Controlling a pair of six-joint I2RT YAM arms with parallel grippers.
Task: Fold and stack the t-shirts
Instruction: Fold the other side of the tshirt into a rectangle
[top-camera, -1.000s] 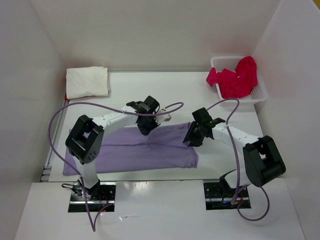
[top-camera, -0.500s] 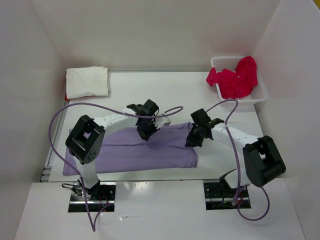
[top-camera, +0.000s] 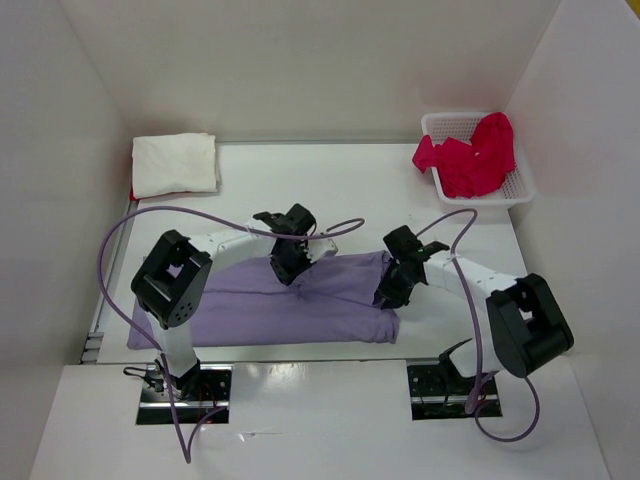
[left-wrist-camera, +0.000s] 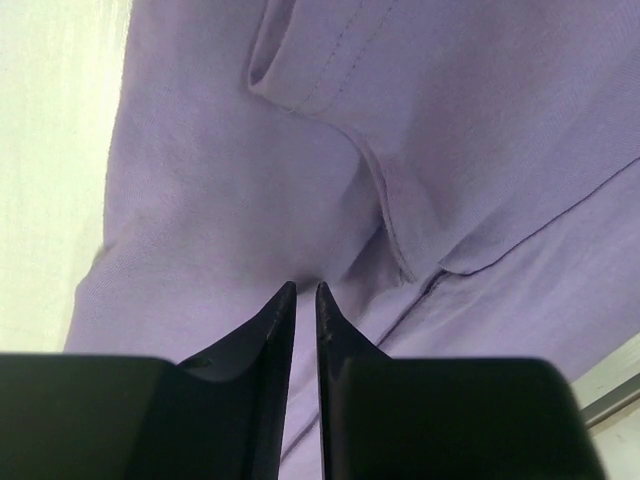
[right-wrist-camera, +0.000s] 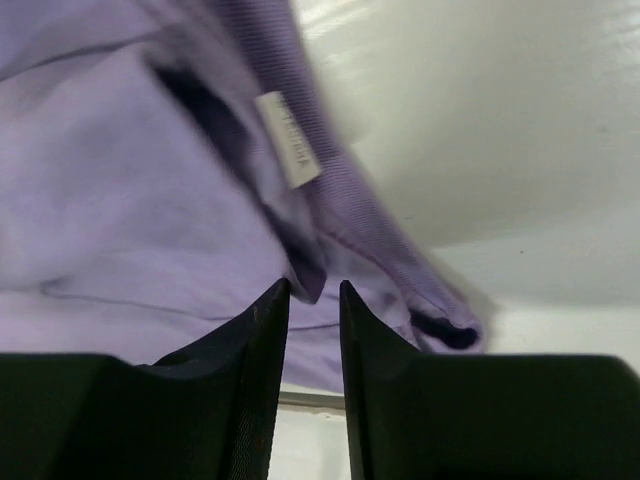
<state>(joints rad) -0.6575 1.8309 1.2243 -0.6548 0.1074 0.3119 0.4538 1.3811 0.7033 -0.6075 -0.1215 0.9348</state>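
Observation:
The lavender purple t-shirt (top-camera: 250, 310) lies spread across the near half of the table, its far edge drawn toward me. My left gripper (top-camera: 288, 270) is shut on a pinch of this shirt near its middle; the left wrist view shows the cloth (left-wrist-camera: 230, 180) at the nearly closed tips (left-wrist-camera: 305, 288). My right gripper (top-camera: 388, 293) is partly open at the shirt's right edge; the right wrist view shows a fold with a label (right-wrist-camera: 290, 150) between the tips (right-wrist-camera: 313, 287). A folded off-white shirt (top-camera: 175, 163) lies at the back left. A pinkish red shirt (top-camera: 470, 155) fills the basket.
The white mesh basket (top-camera: 523, 185) stands at the back right against the wall. A sliver of red cloth (top-camera: 132, 193) shows under the off-white shirt. White walls enclose the table on three sides. Purple cables loop above both arms.
Both grippers have moved toward the near edge, pulling the lavender shirt's far edge with them. The right side of the shirt now bunches under the right gripper.

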